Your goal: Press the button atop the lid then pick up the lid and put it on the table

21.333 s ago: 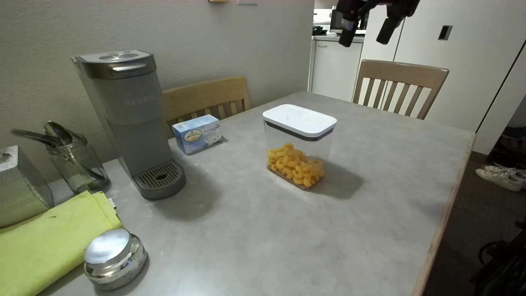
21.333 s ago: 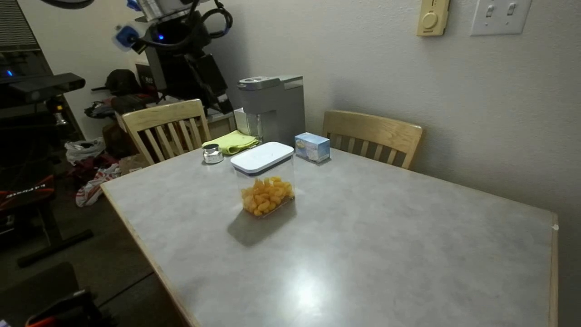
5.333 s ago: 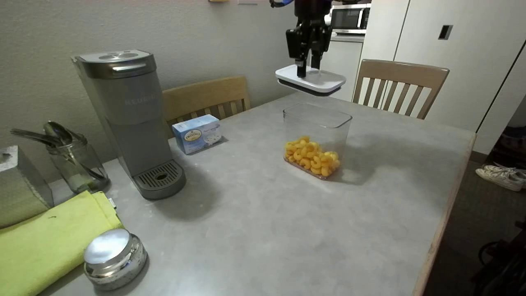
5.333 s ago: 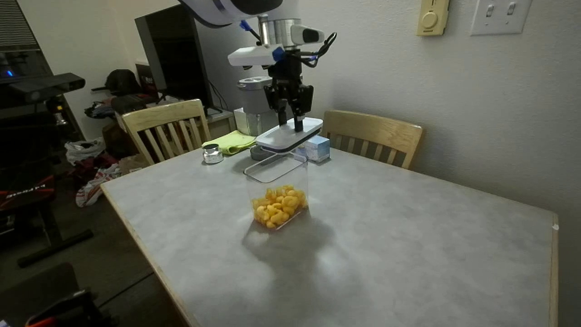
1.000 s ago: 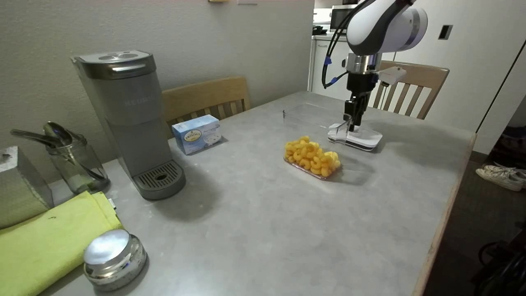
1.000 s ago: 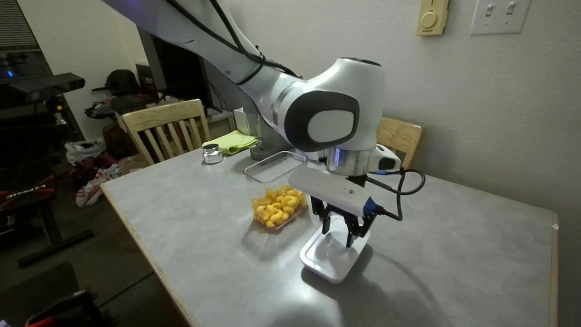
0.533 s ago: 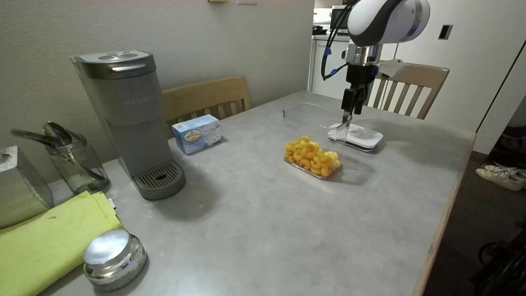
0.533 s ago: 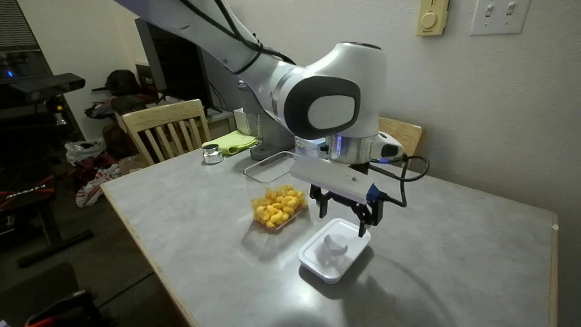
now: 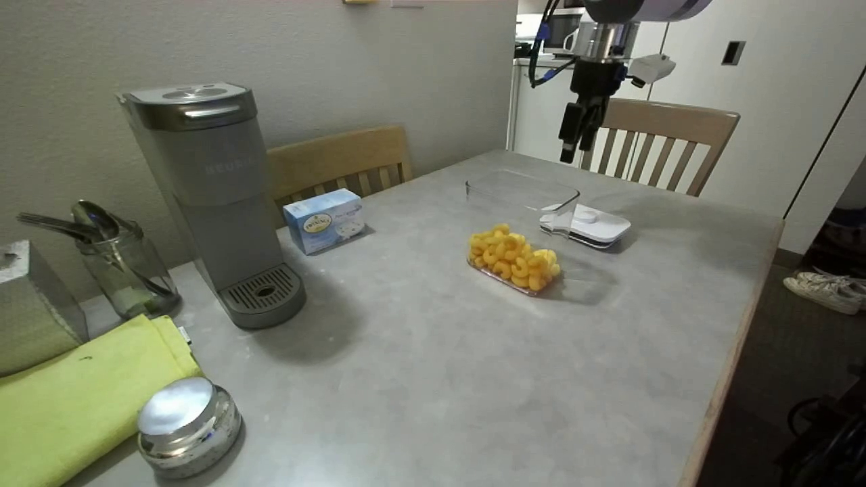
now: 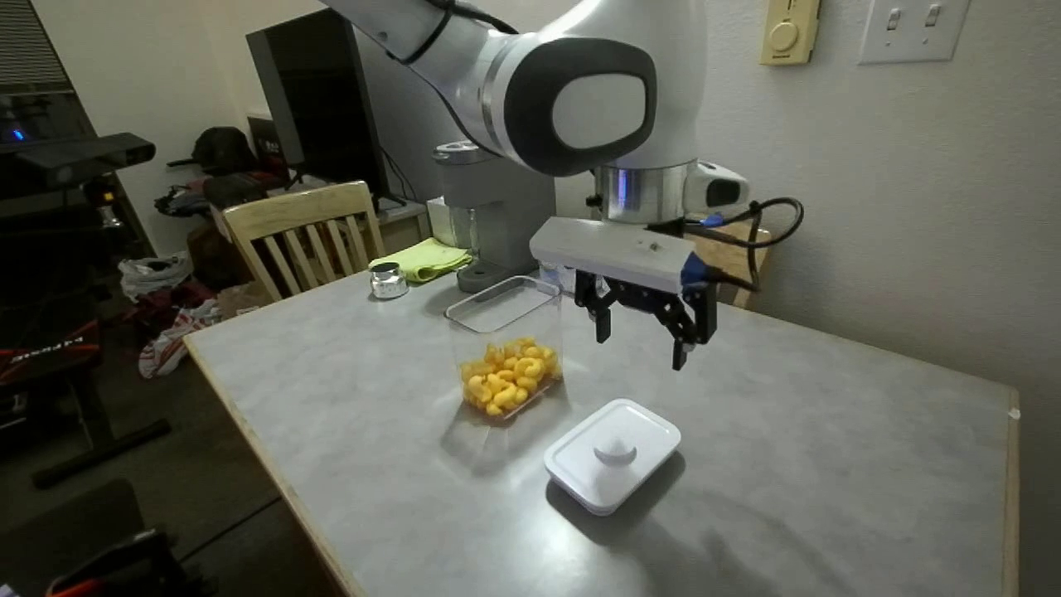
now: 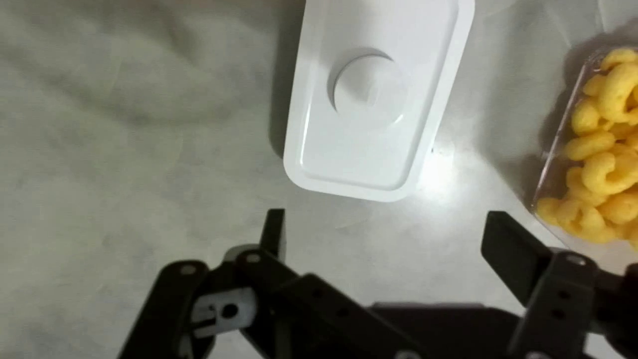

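The white rounded-rectangle lid (image 10: pixel 572 464) lies flat on the light grey table (image 10: pixel 787 464), beside the clear container. It shows in both exterior views, partly behind the container's corner in an exterior view (image 9: pixel 604 228), and in the wrist view (image 11: pixel 359 159). Its round white button (image 10: pixel 615 448) stands raised at the centre, also seen in the wrist view (image 11: pixel 371 94). My gripper (image 10: pixel 641 351) is open and empty, well above the lid and apart from it. In the wrist view the spread fingers (image 11: pixel 384 217) have only tabletop between them.
The lidless clear container (image 9: pixel 521 203) holds yellow curled pieces (image 10: pixel 510 373). A blue tea box (image 9: pixel 325 220), a grey coffee maker (image 9: pixel 223 169), a yellow cloth (image 9: pixel 101 379) and a round metal jar (image 9: pixel 189 426) stand along the wall side. Chairs surround the table.
Earlier the lid sat on the container, then hung from my gripper by its raised button. In the last second the gripper opened, let go of the lid on the table and rose.
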Robot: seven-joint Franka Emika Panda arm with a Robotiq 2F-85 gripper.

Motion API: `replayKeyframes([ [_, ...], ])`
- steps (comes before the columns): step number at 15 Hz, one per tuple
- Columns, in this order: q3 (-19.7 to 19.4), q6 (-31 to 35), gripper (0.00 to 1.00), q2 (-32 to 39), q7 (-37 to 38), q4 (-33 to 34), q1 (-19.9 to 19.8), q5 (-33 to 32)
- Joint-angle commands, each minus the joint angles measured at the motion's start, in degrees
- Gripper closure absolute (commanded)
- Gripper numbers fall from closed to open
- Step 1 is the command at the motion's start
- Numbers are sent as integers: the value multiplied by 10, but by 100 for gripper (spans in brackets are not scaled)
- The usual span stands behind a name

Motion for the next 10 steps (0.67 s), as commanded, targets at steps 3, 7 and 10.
replayKeyframes([
  [3, 3, 8, 0, -55, -10, -38, -3, 2],
  [7, 1, 3, 0, -77, -7, -44, 0, 3],
  [10, -2, -1, 0, -59, -1, -20, 3, 1],
])
